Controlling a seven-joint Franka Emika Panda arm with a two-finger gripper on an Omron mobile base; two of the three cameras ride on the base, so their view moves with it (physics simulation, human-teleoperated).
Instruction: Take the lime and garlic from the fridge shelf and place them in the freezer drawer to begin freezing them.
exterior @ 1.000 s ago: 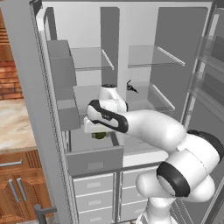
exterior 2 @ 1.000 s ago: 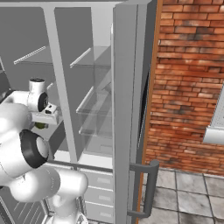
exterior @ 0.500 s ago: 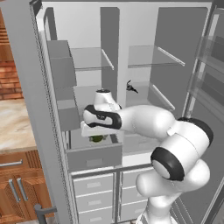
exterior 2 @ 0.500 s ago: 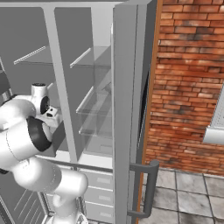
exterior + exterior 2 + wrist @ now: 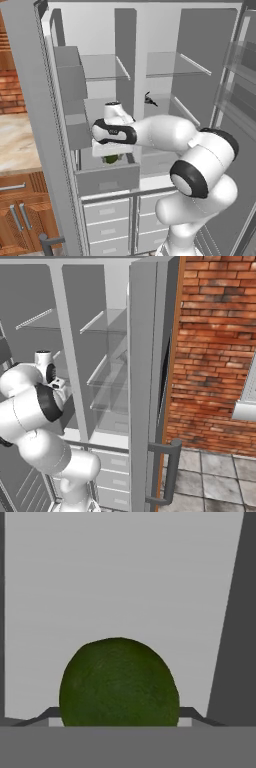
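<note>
Above the open freezer drawer (image 5: 107,177), the gripper (image 5: 119,719) was reaching down for the lime (image 5: 119,682), a light, firm, smooth ball likely to slip unless pinched across its widest middle.

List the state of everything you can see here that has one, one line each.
Fridge door: open.
Freezer drawer: pulled out.
Lime: in the freezer drawer.
Gripper: open, over the lime.
White drawers: closed.
</note>
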